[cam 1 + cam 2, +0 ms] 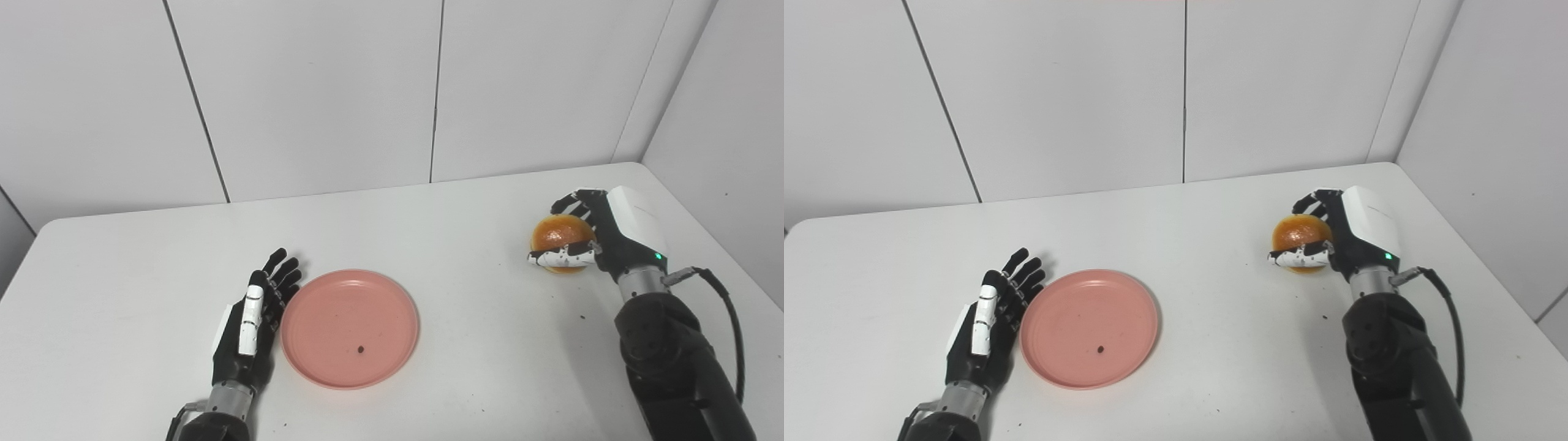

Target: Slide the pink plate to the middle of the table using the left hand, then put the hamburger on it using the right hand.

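The pink plate (350, 327) lies flat on the white table (429, 220), near the front and slightly left of centre, with a small dark crumb on it. My left hand (254, 315) stands open on edge right against the plate's left rim, fingers straight and pointing away. At the right side, my right hand (597, 229) is shut on the hamburger (560, 236), an orange-brown bun; the thumb crosses its front and the fingers curl over its back. The bun is held up above the table.
White wall panels rise behind the table and along its right side. A black cable (726, 318) loops off the right wrist. A few dark crumbs dot the table near the right forearm (582, 318).
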Action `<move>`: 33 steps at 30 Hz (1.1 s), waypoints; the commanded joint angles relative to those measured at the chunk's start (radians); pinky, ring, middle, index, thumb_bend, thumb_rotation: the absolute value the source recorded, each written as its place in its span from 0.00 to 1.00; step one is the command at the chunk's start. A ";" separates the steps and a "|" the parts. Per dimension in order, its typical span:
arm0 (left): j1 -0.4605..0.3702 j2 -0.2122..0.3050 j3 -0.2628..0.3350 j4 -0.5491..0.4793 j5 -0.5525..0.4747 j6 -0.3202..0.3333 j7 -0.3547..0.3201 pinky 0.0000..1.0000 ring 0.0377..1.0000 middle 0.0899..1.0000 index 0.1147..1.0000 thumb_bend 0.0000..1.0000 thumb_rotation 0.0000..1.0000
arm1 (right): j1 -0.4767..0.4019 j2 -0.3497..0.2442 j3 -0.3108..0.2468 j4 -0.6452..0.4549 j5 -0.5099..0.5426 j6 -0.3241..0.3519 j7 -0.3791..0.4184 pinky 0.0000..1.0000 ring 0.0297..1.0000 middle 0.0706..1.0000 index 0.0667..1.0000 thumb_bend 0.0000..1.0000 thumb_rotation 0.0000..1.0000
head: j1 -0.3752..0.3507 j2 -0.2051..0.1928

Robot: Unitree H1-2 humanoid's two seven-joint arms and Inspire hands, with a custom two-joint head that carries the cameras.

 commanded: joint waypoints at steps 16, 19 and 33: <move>0.049 -0.043 -0.028 -0.007 0.040 0.027 0.051 0.92 0.90 0.87 0.87 0.62 0.99 | -0.080 0.131 0.211 0.008 0.030 -0.146 -0.024 0.24 0.29 0.38 0.50 0.52 0.00 | 0.089 0.009; 0.052 -0.045 -0.034 -0.013 0.051 0.030 0.058 0.93 0.90 0.88 0.87 0.64 0.99 | -0.099 0.154 0.256 0.030 0.033 -0.178 -0.030 0.22 0.27 0.43 0.45 0.53 0.00 | 0.102 0.009; 0.051 -0.063 -0.069 -0.012 0.077 0.023 0.070 0.95 0.92 0.90 0.89 0.65 1.00 | -0.153 0.205 0.330 0.036 0.082 -0.168 0.075 0.21 0.27 0.43 0.45 0.53 0.00 | 0.240 0.026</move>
